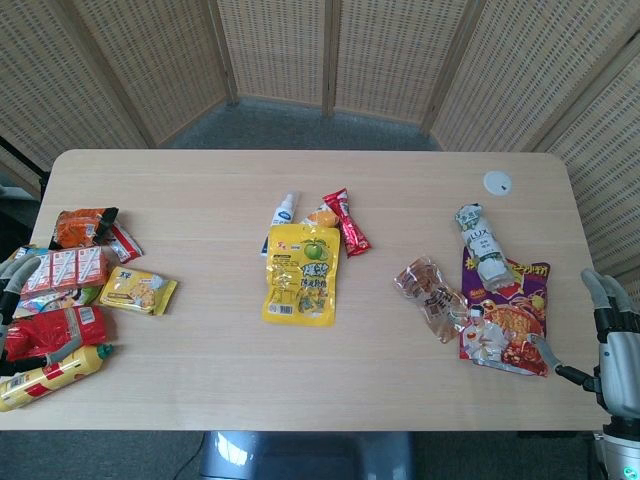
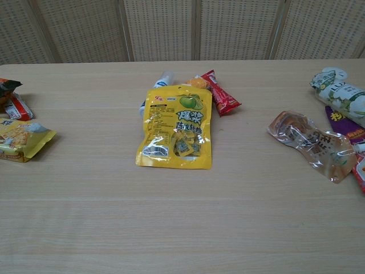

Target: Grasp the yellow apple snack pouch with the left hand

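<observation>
- The yellow apple snack pouch (image 1: 301, 275) lies flat mid-bench (image 1: 300, 380), its top edge touching a red packet (image 1: 347, 221).
- My left hand (image 1: 14, 290) rests at the left edge among snacks; fingers: cannot tell.
- My right hand (image 1: 612, 340) has fingers spread, holding nothing.

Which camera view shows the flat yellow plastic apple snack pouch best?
The chest view: the flat yellow plastic apple snack pouch appears large and central, its green apple print plain. The head view shows the whole pouch from above, only smaller.
</observation>
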Controlling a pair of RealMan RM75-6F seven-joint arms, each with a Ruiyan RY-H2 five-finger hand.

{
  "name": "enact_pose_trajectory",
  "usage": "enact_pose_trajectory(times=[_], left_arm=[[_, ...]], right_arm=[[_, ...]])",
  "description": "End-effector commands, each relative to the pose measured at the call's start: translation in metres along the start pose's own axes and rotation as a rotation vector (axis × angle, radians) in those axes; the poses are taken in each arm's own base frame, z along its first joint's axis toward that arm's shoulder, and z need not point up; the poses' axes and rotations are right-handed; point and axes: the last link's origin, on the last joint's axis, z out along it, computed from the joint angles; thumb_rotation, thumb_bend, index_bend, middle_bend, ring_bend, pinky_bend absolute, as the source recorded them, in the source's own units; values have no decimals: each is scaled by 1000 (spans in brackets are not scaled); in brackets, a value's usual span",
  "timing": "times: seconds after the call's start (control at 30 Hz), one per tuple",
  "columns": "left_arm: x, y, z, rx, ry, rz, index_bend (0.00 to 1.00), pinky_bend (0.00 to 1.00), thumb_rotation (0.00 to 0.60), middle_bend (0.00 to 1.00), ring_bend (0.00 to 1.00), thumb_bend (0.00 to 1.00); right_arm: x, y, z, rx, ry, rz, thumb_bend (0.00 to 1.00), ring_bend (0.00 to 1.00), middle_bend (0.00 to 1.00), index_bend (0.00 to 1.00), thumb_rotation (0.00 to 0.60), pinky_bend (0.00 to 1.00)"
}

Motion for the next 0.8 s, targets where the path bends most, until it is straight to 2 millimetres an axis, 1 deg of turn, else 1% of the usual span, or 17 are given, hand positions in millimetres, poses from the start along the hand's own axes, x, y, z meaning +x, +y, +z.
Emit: enact_pose_trajectory(times=[0.03, 0.27, 0.37, 0.47, 0.67, 0.8], left_arm=[[0, 0, -1, -3, -1, 2, 0, 0, 389, 0, 0, 0], [-8, 2, 1, -29, -38, 2, 0, 0, 393, 0, 0, 0], [-12, 3, 7, -61, -52, 3, 0, 0, 392, 0, 0, 0], [-16, 4, 18, -124, -62, 22, 0, 0, 392, 0, 0, 0], [-17, 3, 53, -296, -78, 130, 0, 0, 393, 0, 0, 0], [-20, 9, 84, -443, -83, 231, 0, 0, 395, 0, 0, 0]], right_arm=[[-2, 0, 0, -2, -7, -6, 240, 0, 0, 0, 600, 0], [-3, 2, 1, -13, -16, -13, 238, 0, 0, 0, 600, 0], [-1, 4, 2, -23, -5, -3, 239, 0, 0, 0, 600, 0], [1, 6, 2, -33, 1, -15, 240, 0, 0, 0, 600, 0], [3, 11, 7, -71, 39, -36, 237, 0, 0, 0, 600, 0], [4, 11, 10, -99, 70, -28, 237, 0, 0, 0, 600, 0]])
